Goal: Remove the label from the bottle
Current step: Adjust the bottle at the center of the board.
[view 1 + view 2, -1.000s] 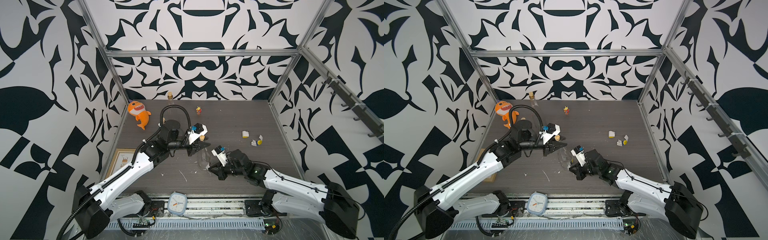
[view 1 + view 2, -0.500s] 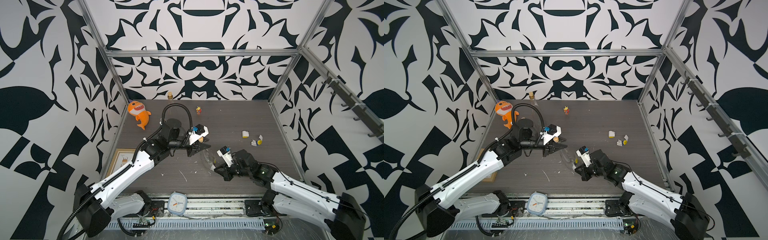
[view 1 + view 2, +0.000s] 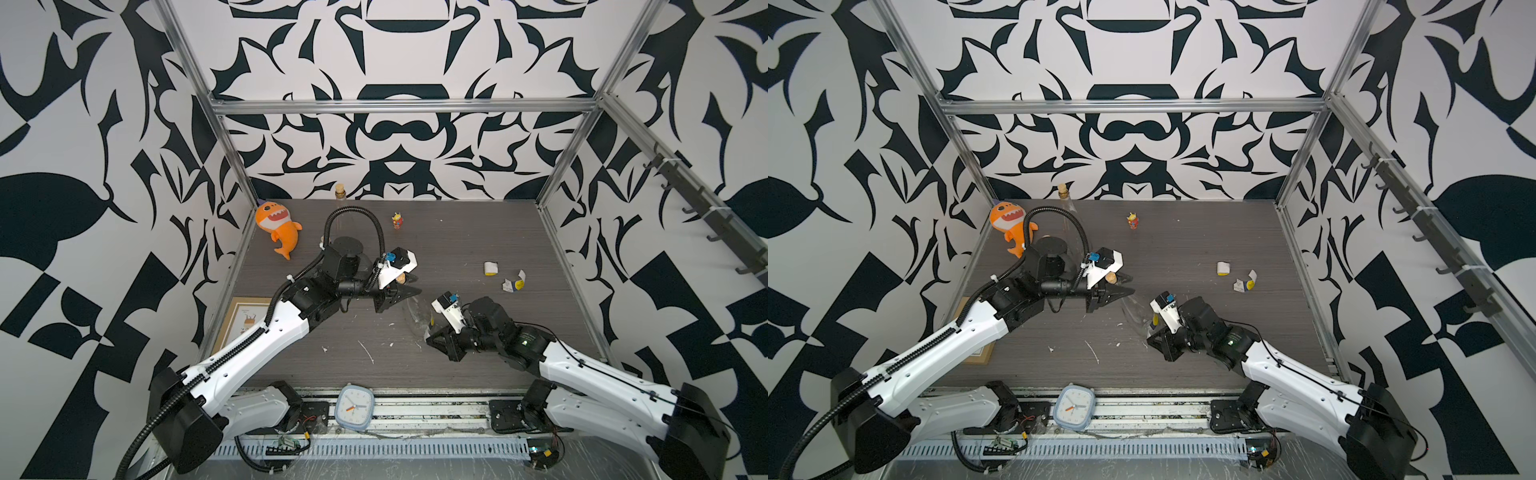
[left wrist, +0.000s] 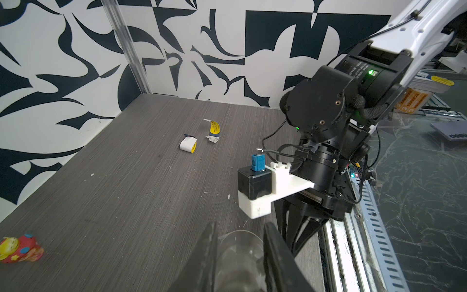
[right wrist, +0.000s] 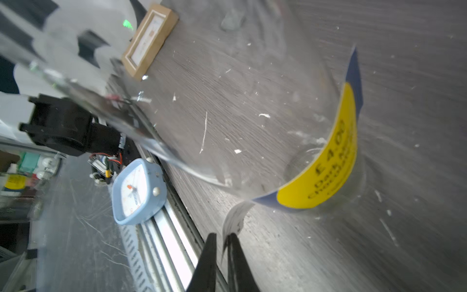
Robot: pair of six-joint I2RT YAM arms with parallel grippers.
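A clear glass bottle (image 3: 415, 311) with a cork hangs tilted over the table in both top views, also bottle (image 3: 1133, 316). My left gripper (image 3: 409, 293) is shut on its neck; the glass (image 4: 238, 250) fills the space between the left gripper's (image 4: 240, 227) fingers. A yellow and blue label (image 5: 328, 172) clings to the bottle's (image 5: 278, 75) lower end, with its white end (image 5: 233, 220) peeled off. That loose end lies between the fingers of my right gripper (image 5: 223, 236), against one finger. A narrow gap separates those fingers. The right gripper (image 3: 430, 334) sits at the bottle's base.
Two torn label pieces (image 3: 491, 268) (image 3: 514, 283) lie at the right. An orange shark plush (image 3: 277, 226), a small toy figure (image 3: 397, 220) and another corked bottle (image 3: 340, 195) stand at the back. A picture frame (image 3: 245, 320) lies left, a blue clock (image 3: 354, 411) at the front edge.
My right arm has drawn back slightly to the right with the label's end, and its jaws have parted a little. The left gripper has kept the bottle almost still.
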